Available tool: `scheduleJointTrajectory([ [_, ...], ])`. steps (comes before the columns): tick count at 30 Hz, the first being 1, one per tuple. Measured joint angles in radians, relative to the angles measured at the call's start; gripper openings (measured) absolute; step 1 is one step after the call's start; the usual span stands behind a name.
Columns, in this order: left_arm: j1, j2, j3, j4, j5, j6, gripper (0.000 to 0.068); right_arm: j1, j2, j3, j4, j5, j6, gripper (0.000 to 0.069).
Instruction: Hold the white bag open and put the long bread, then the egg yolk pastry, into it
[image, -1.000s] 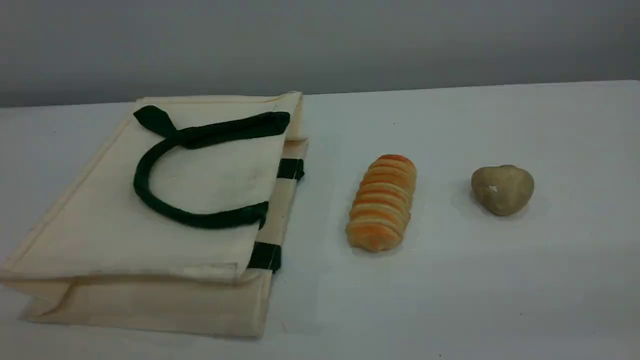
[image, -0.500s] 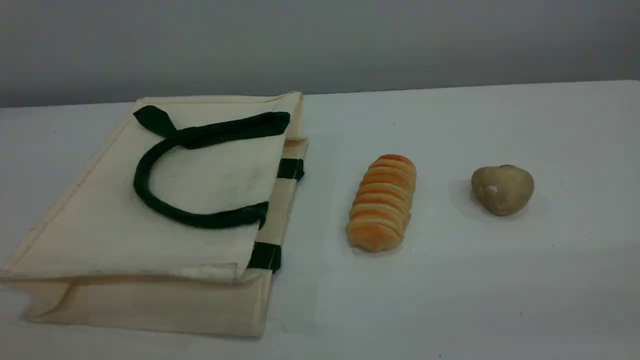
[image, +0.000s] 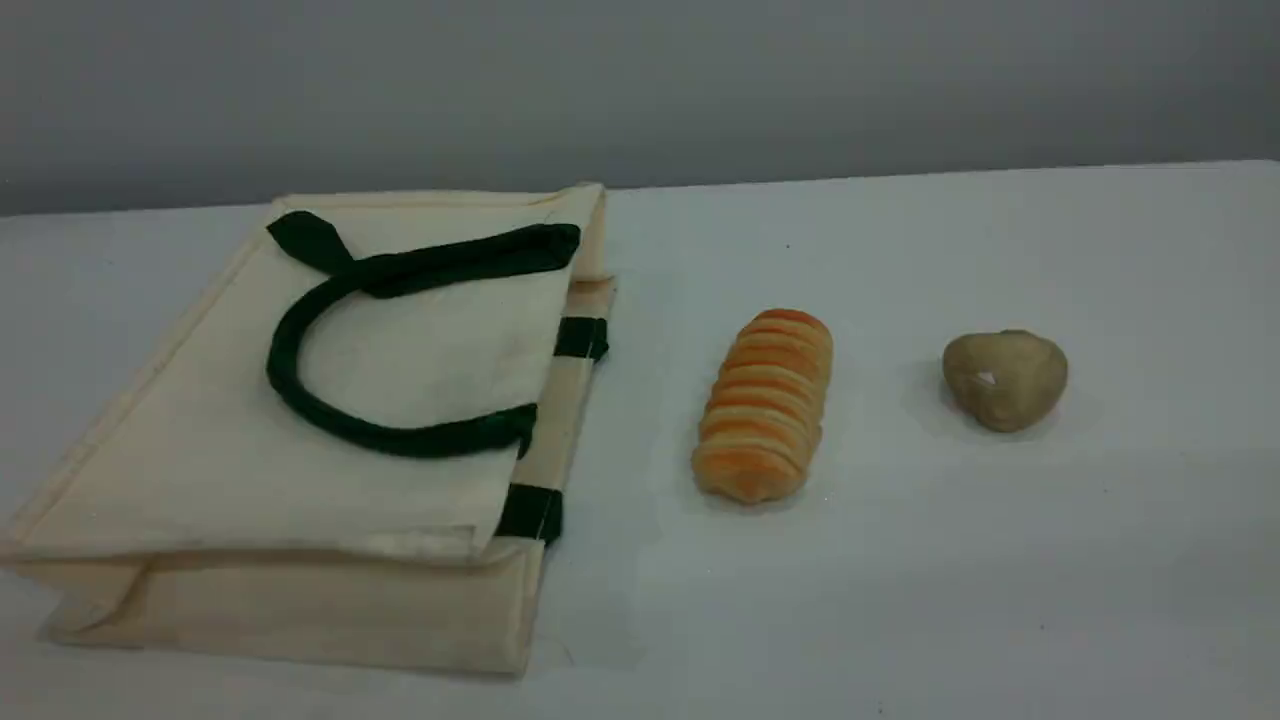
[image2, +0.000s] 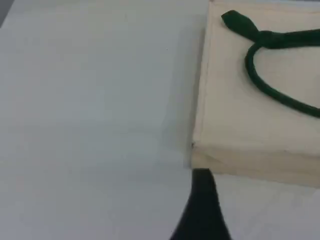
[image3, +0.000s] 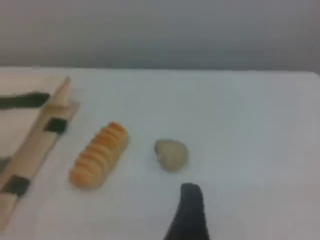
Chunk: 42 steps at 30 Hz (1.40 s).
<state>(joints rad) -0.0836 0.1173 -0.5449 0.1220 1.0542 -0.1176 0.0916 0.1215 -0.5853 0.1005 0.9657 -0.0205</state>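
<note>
Since nothing on the surface (image: 900, 600) has shifted across the last second, we log this as a standing start: bag, loaf and pastry lie exactly where they lay, and neither arm has entered the scene view.

Left side. Only the dark left fingertip (image2: 202, 210) shows at the bottom of the left wrist view. We take the left jaws as spread wide and pinching nothing. The white bag (image: 300, 480) lies flat and closed, its near corner just ahead of that fingertip and the rest running off ahead and to the right. Its strap handle (image: 400, 440) is draped in a loop over the upper panel, further ahead and to the right of the left jaws.

Right side. One right fingertip (image3: 190, 215) shows in the right wrist view. The right jaws are likewise spread and carry nothing. The egg yolk pastry (image: 1005, 380) sits just ahead of them, a touch left. The long bread (image: 765, 405) lies further left, apart from the pastry. The bag's mouth edge with its green patches (image: 580, 338) is further left again, near the loaf but not touching it.

Reading: no change means no step is done. We judge the first job falls to the left jaws, which must lift the upper panel or the strap to open the mouth. The loaf goes first, so the right jaws must pass the nearer pastry. A limp panel may sag shut, and that is the risk we note.
</note>
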Motion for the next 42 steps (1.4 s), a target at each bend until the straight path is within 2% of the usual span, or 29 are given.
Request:
scheduleJointTrajectory([
  [6,0.0,0.207,-0.09,0.006,-0.016,0.002,0.0506,0.0,0.2,-0.118,0.007,-0.04,0.005,0.0554],
  [12,0.0,0.456,-0.195,0.006,-0.039,0.003,0.0506,0.0,0.412,-0.177,0.014,-0.089,0.021,0.0554],
  [16,0.0,0.616,-0.261,0.013,-0.078,0.004,0.0506,0.0,0.531,-0.191,0.026,-0.138,0.021,0.0554],
  [24,0.0,0.944,-0.358,0.009,-0.226,0.004,0.0506,0.0,0.697,-0.191,0.028,-0.211,0.021,0.0554],
  [30,0.0,1.182,-0.429,-0.012,-0.256,0.004,0.0506,-0.001,0.834,-0.203,0.028,-0.294,0.021,0.0554],
  [37,0.0,1.398,-0.491,-0.053,-0.332,0.004,0.0506,-0.002,1.018,-0.329,0.026,-0.273,0.021,0.0554],
  [42,0.0,1.495,-0.531,-0.07,-0.339,0.004,0.0506,-0.002,1.129,-0.449,0.024,-0.243,0.021,0.0554],
])
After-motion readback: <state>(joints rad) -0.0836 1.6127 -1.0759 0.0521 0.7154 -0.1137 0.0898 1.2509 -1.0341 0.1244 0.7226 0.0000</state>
